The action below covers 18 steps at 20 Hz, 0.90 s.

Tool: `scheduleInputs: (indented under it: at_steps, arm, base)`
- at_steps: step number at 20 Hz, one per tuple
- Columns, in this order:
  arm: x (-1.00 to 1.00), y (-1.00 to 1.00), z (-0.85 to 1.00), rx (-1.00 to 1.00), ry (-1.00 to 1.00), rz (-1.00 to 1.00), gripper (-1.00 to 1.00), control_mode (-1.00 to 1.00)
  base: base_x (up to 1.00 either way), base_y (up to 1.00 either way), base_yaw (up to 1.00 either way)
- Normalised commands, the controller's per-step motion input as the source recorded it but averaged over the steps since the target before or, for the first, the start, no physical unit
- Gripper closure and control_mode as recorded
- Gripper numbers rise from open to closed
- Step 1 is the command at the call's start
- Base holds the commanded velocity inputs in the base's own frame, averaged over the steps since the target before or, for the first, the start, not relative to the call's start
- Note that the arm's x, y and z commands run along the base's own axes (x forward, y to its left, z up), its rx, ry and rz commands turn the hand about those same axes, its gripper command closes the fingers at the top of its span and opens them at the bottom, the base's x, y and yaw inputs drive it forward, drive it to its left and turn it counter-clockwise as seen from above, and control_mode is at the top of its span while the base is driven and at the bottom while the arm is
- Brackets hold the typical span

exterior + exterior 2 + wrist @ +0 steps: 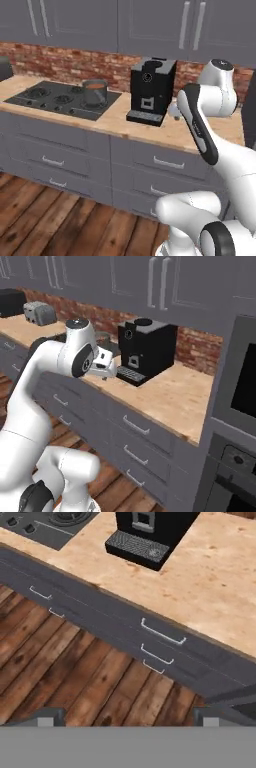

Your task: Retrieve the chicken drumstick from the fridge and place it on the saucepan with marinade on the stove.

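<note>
Red brick backsplash, grey upper cabinets, pale wood counter, grey drawers, plank floor.

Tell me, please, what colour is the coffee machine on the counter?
The coffee machine is black, clearest in the right base view.

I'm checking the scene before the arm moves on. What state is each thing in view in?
saucepan: upright on a back burner of the stove, orange-brown marinade inside.
coffee machine: upright on the counter, drip tray bare.
drawers: shut.
upper cabinets: shut.
toaster: upright on the counter.
gripper: open, holding nothing.
</note>
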Motion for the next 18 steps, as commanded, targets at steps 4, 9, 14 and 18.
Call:
scheduleInputs:
  at_steps: [4,9,14,18]
  arm:
    - [0.0,0.0,0.0,0.0,0.0,0.0,-1.0,1.0]
    - [0.0,0.0,0.0,0.0,0.0,0.0,-1.0,1.0]
    - [0.0,0.0,0.0,0.0,0.0,0.0,-1.0,1.0]
    - [0.0,0.0,0.0,0.0,0.0,0.0,-1.0,1.0]
  base:
    - [-0.01,0.0,1.0]
    - [0.01,0.0,0.95]
    - [0.42,-0.07,0.6]
    - [1.0,0.08,0.2]
